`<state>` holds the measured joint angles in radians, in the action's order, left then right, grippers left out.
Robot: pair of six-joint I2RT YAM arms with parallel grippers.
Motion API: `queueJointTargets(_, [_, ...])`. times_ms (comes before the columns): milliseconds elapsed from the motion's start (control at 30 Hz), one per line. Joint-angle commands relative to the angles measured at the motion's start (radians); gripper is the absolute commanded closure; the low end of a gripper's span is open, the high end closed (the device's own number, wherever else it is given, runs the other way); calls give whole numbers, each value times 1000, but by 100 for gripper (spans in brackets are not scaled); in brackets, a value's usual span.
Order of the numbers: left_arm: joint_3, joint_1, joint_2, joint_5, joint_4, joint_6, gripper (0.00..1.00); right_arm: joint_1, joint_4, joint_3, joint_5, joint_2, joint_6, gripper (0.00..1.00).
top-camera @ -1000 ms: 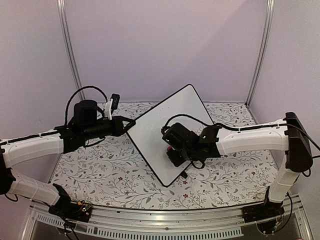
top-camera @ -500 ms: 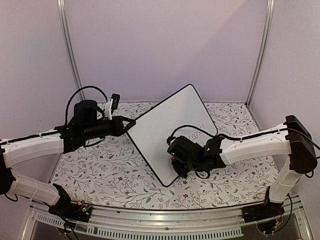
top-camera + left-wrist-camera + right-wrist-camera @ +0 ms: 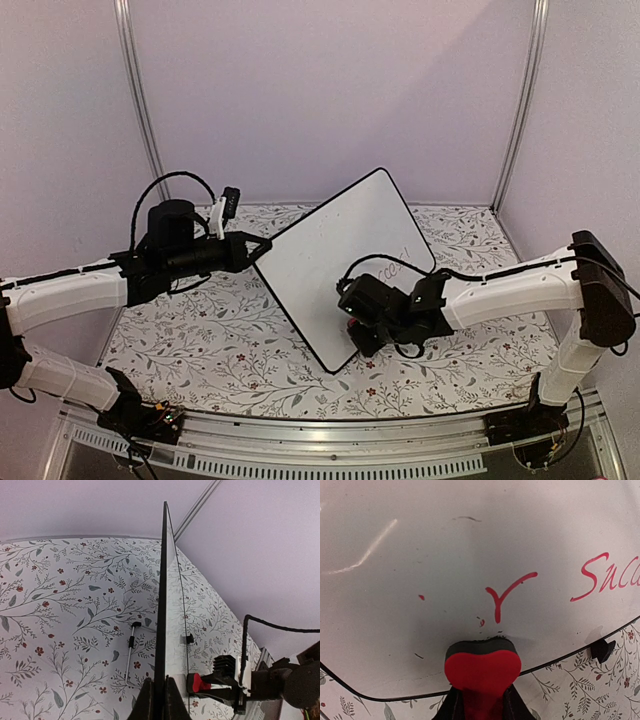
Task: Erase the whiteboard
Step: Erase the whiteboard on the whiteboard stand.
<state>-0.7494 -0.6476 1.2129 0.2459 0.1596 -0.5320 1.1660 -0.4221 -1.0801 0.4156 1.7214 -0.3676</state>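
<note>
We hold the glossy white rectangular whiteboard [image 3: 335, 255] tilted over the floral table cover [image 3: 200, 340], its left corner pinched in our left gripper's [image 3: 262, 247] closed jaws. Our right gripper [image 3: 362, 328] is clamped on a small red felt-faced eraser block [image 3: 482, 666], pressed near the board's lower edge. Red handwriting [image 3: 497, 607] lies just ahead of the eraser and runs rightward along that edge, so we judge the right arm best placed.

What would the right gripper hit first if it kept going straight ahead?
Likely the whiteboard: the red eraser in the right gripper seems to touch its surface, just short of a red mark.
</note>
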Motion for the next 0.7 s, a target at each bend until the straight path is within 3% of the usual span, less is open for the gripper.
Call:
queueJointTargets(0, [0, -18, 18, 38, 2, 70, 100, 1, 52, -106, -52, 44, 92, 79])
queueJointTargets(333, [-1, -19, 13, 39, 1, 71, 100, -5, -5, -257, 68, 118, 132, 78])
queueJointTargets(667, [-1, -18, 13, 41, 1, 71, 100, -80, 6, -239, 88, 48, 107, 78])
